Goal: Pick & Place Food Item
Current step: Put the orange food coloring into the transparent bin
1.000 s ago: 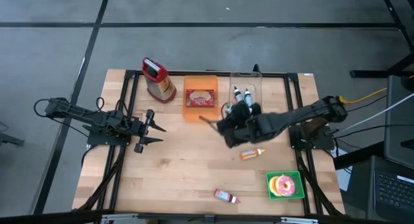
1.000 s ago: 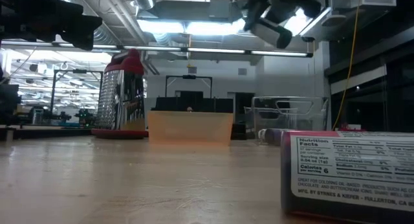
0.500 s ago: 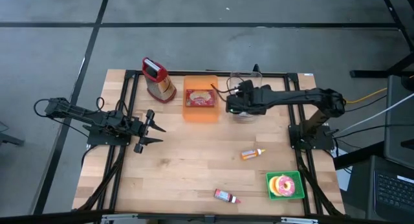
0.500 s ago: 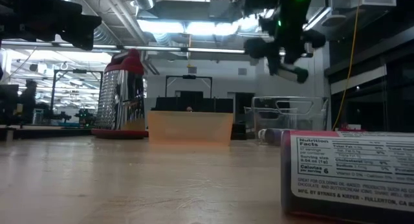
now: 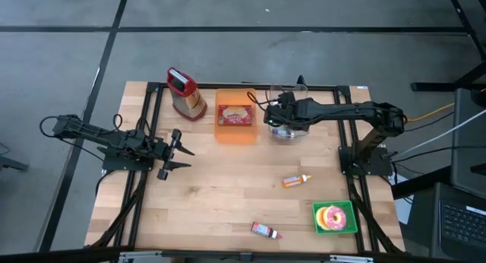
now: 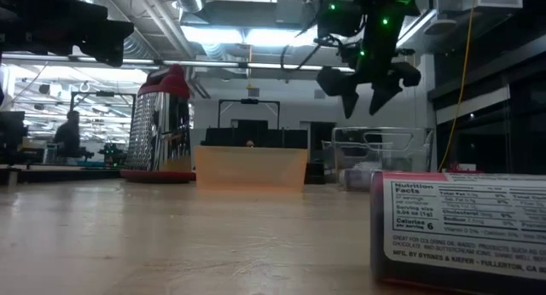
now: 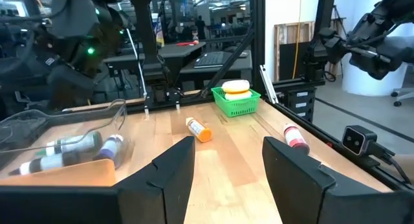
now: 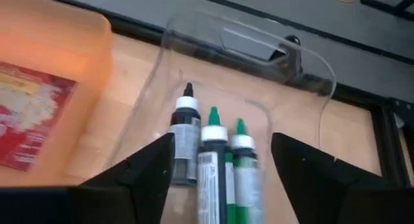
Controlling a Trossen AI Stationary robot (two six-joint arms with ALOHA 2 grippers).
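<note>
Three tubes (image 8: 213,160) are seen lying inside the clear bin (image 8: 304,114), beside the orange tray (image 5: 235,115). Right gripper (image 6: 368,92) is held above the bin, jaws spread, nothing gripped. Left gripper (image 5: 181,150) is parked well apart from the bin, jaws parted and empty.

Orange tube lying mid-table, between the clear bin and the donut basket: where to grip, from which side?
Judging by pose: the orange tube lies flat with bare wood all round. Come straight down from above, fingers across its short width at mid-body, not on the tapered cap end. The right gripper is nearer.
</note>
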